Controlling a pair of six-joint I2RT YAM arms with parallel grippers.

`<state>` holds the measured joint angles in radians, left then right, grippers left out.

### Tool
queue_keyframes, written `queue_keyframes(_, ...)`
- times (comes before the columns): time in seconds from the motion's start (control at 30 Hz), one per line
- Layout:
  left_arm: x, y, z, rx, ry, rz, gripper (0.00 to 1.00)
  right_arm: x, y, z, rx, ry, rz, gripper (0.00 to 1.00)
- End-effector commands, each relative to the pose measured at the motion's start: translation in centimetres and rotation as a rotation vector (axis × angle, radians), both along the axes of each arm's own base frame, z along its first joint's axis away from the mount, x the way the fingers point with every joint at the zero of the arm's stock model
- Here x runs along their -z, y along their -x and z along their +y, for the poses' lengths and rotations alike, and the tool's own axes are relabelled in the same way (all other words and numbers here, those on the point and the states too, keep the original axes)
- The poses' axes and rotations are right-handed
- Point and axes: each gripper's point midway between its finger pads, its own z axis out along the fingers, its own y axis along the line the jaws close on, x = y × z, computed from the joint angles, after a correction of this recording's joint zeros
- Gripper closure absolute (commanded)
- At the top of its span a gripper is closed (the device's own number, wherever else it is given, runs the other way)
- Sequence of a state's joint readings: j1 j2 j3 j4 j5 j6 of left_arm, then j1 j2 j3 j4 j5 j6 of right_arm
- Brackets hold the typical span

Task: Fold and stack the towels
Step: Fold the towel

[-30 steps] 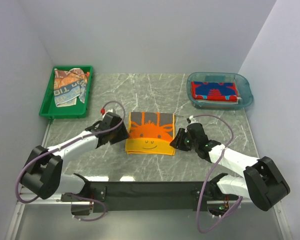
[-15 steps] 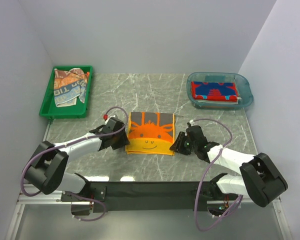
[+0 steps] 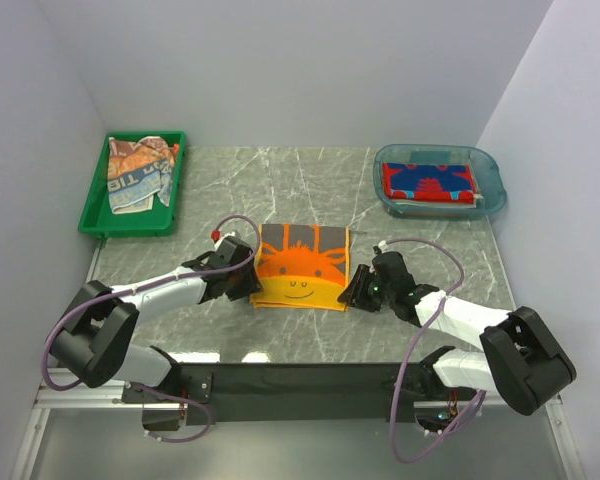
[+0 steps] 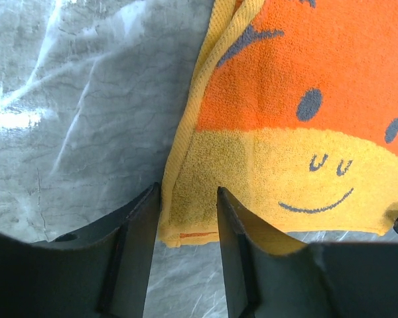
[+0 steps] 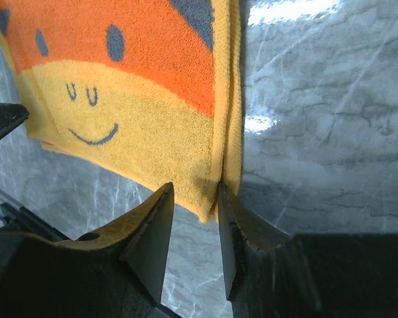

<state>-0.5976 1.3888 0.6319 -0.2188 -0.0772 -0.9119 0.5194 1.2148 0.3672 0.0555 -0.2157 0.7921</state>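
Top external view checked first. Found orange-grey face towel [image 3: 302, 265] folded into a flat rectangle at the middle of the marble table [image 3: 420, 240], face side up, grey band at the far edge, yellow band at the near edge. Noted left gripper [image 3: 248, 286] low at the towel's near-left corner and right gripper [image 3: 353, 293] low at its near-right corner, with both arms reaching inward from the near edge.

Left wrist view: recorded jaws part-way apart, astride the near-left corner, with one finger just beside the doubled yellow hem and the other over the yellow band. Saw cloth lying flat between them; no pinch evident.

Right wrist view: recorded a narrow gap, with the towel's near-right corner and layered hem inside it. Cannot tell whether the fingers press the cloth or merely flank it.

Back to top external view: logged green tray [image 3: 92, 215] at the far left holding crumpled towels [image 3: 135, 175], one tan patterned, one whitish with lettering. Logged clear blue tub [image 3: 492, 185] at the far right holding red towel [image 3: 428, 182] with blue pattern, folded flat. Confirmed both containers well apart from the orange-grey face towel
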Motion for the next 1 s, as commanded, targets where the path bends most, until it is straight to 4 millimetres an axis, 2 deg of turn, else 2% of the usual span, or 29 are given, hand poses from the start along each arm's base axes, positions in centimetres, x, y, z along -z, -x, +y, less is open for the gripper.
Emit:
queue_keyframes(0.0, 0.3, 0.2, -0.3, -0.001, 0.004, 0.002, 0.55, -1.1, -0.3, 1.0, -0.019, -0.040, -0.021, 0.59)
queue_keyframes(0.27, 0.4, 0.2, -0.3, 0.003, 0.003, 0.005, 0.55, -2.3, -0.9, 1.4, -0.020, -0.059, -0.048, 0.61)
queue_keyframes(0.37, 0.4, 0.3, -0.4, 0.006, 0.003, 0.005, 0.55, -2.4, -1.1, 1.5, -0.016, -0.060, -0.056, 0.69)
queue_keyframes(0.67, 0.6, 0.6, -0.1, 0.003, -0.009, 0.015, 0.56, -0.2, -0.4, 1.1, -0.010, -0.038, 0.001, 0.85)
queue_keyframes(0.77, 0.8, 1.1, 0.3, 0.000, -0.015, 0.020, 0.58, -0.2, -0.4, 1.2, -0.010, -0.041, -0.005, 0.98)
queue_keyframes(0.97, 1.2, 2.4, 1.2, -0.014, -0.031, 0.050, 0.60, -1.0, -0.7, 1.0, -0.011, -0.029, -0.028, 1.00)
